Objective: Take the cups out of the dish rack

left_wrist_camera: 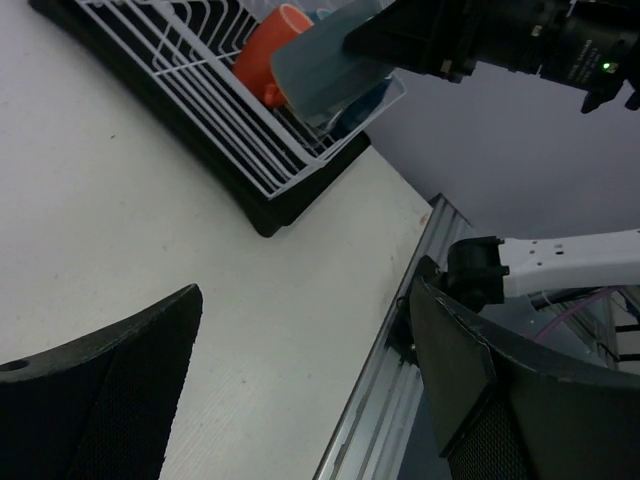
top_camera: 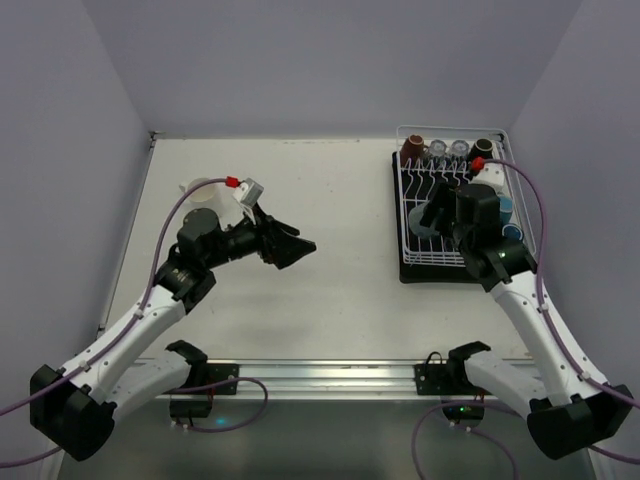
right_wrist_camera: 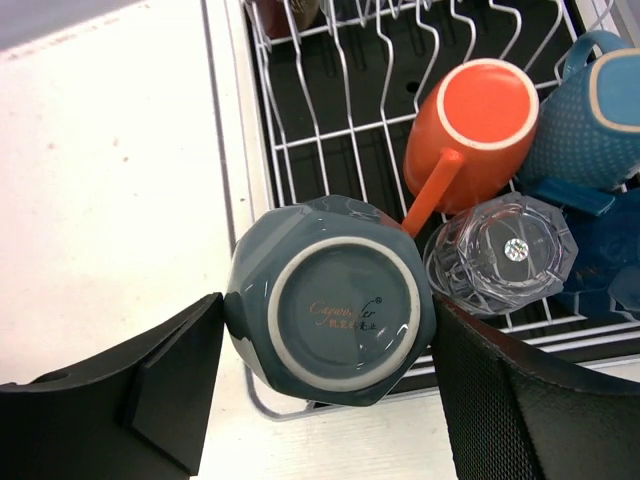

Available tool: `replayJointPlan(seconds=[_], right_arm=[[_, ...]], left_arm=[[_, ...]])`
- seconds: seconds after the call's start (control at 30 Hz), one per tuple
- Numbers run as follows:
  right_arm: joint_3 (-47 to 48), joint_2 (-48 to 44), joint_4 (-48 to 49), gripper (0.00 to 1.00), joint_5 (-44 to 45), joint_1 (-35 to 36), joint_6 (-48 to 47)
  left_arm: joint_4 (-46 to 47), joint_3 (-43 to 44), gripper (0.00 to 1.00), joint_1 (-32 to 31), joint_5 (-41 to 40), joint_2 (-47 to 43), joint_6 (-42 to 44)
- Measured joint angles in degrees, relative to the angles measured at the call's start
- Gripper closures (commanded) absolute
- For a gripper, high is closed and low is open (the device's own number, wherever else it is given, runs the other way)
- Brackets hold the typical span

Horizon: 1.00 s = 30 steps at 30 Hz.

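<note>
Two right fingers [right_wrist_camera: 170, 390] are clasping the grey cup [right_wrist_camera: 340, 305]; lifting may knock the clear glass [right_wrist_camera: 500, 255] beside them; left fingers [left_wrist_camera: 110, 390] are hanging released.

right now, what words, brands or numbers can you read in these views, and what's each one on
"C…": reddish cursive brand mark on the underside of the grey cup; the rest is lost to glare.
Smaller line beneath it, same underside: too small to read.
No other text is legible in any view.
</note>
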Motion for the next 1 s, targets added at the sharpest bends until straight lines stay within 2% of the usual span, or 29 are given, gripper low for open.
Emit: replayJointPlan(seconds=[0.17,0.33,0.5,0.7,0.8,0.87,0.97,1.0], right_arm=[[-0.1,-4.5,0.6,0.89,-3.4,0.0,1.8],[-1.2,-10.9,3.1,0.89,-9.0,0.0,6.1],[-2.2,-15.5,6.7,0.89,-15.9,0.0,10.5],[-4.6,-15.5,12.0,0.89,-25.6,0.0,15.4],[-6.4,-14.6,14.0,0.89,-29.8,0.0,17.6],[-7.7,-14.3,15.9,0.89,-32.0,0.0,19.3],[-9.3,-14.2,18.9,0.89,-34.5,-0.1,21.3],[-9.8,-14.1,20.2,0.89,-35.4,-0.1,22.1]], left_arm=[[11.0,0.0,0.22,-5.7,1.0,4.7,-6.4],[19.3,2.2,0.24,-12.3,0.1,13.5,-11.0],[26.8,4.5,0.24,-13.3,-1.4,21.2,-14.8],[34.7,8.9,0.24,-15.1,-1.7,28.5,-18.7],[39.4,9.7,0.28,-15.7,-1.3,30.4,-21.0],[41.1,10.1,0.35,-15.9,-1.0,31.5,-22.3],[43.7,10.3,0.52,-15.9,-0.8,33.4,-24.2],[44.4,10.3,0.67,-16.0,-0.8,33.8,-24.8]])
